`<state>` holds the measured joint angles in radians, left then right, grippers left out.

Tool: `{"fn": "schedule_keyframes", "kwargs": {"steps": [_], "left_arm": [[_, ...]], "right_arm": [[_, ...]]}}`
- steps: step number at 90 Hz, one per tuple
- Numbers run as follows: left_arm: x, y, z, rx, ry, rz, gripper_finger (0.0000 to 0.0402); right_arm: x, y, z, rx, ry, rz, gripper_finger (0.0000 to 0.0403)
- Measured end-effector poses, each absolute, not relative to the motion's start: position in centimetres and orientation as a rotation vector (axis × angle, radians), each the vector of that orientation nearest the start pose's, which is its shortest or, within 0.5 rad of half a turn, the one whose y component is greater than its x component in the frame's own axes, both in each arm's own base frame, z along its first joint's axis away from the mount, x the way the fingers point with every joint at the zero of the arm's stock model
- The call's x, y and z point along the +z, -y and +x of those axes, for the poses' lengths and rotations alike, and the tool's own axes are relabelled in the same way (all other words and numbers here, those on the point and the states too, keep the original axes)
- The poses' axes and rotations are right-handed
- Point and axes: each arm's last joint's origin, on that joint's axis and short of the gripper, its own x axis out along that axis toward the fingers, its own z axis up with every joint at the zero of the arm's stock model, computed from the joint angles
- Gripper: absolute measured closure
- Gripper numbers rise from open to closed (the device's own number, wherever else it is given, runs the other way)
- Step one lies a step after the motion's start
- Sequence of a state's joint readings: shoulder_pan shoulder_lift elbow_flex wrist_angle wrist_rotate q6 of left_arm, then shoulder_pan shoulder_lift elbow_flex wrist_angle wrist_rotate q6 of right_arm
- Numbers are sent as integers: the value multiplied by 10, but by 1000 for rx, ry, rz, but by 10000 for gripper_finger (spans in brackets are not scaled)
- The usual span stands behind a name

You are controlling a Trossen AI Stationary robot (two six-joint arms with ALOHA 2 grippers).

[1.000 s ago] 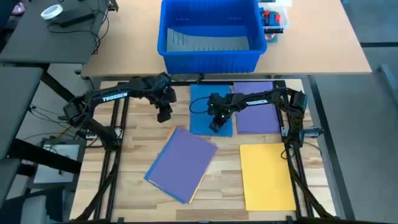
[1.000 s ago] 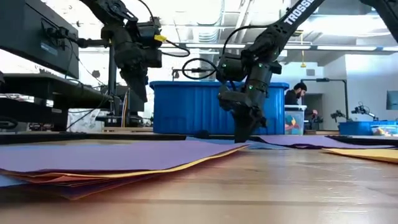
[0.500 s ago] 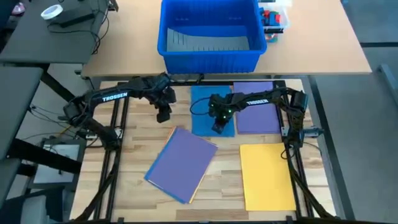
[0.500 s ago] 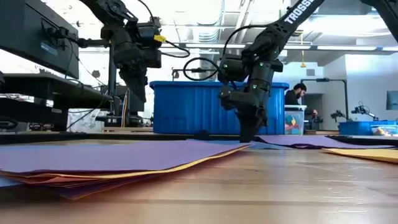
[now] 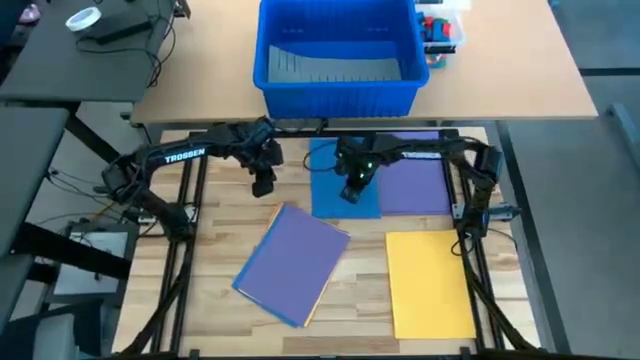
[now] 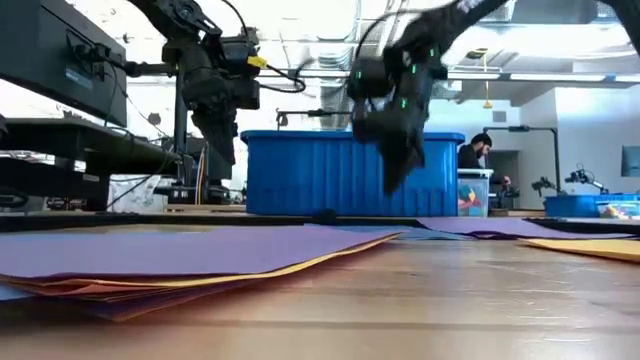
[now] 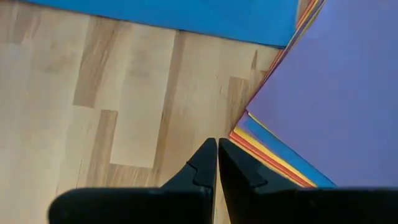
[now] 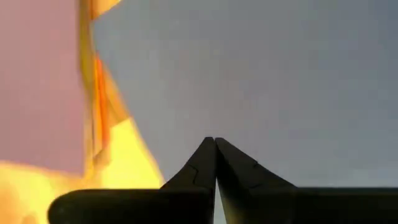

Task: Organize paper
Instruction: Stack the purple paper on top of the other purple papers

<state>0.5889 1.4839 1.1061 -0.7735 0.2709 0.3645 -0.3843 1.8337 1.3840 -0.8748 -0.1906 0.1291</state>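
Right gripper point(image 5: 352, 192) has just lifted off the blue sheet point(image 5: 344, 200). A second ago its tips were down at table height on that sheet's near part; now I see it raised and drawn toward the far edge, blurred with motion in the low view, hanging clear in front of the bin point(image 6: 330, 170). My right wrist view shows its fingers pressed together with nothing between them. I read that as a push just finished: the blue sheet has crept slightly to the right and now lies touching or just overlapping the single purple sheet point(image 5: 415, 180).

Going near to far, the yellow sheet point(image 5: 430, 282) lies at the near right. To its left sits the tilted stack point(image 5: 292, 262), purple on top, with red, orange, yellow and blue edges fanned out below it, as my left wrist view shows. Both are where they were a second ago. Beyond them lie the blue and purple sheets, side by side at the far middle.

Left gripper point(image 5: 264, 186) hovers beyond the stack's far corner, fingers shut and empty, unmoved.

My judgement: the sorting is partly done. Three colours are laid out singly, and the stack needs peeling apart next.
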Motion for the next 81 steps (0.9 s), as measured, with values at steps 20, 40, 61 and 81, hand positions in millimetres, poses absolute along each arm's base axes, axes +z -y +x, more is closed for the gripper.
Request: {"fn": "schedule_keyframes", "kwargs": {"steps": [20, 40, 61, 81], "left_arm": [[248, -140, 244, 70, -1073, -191, 402], [248, -106, 257, 40, -1117, -291, 402], [233, -53, 275, 28, -1117, -376, 402], [194, 2, 277, 65, -1088, -444, 402]], "right_arm": [[237, 99, 312, -245, -1187, 759, 402], [201, 51, 290, -315, -1090, 1012, 335], [169, 22, 296, -238, -903, 1149, 245], [151, 12, 301, -228, -948, 1060, 221]]}}
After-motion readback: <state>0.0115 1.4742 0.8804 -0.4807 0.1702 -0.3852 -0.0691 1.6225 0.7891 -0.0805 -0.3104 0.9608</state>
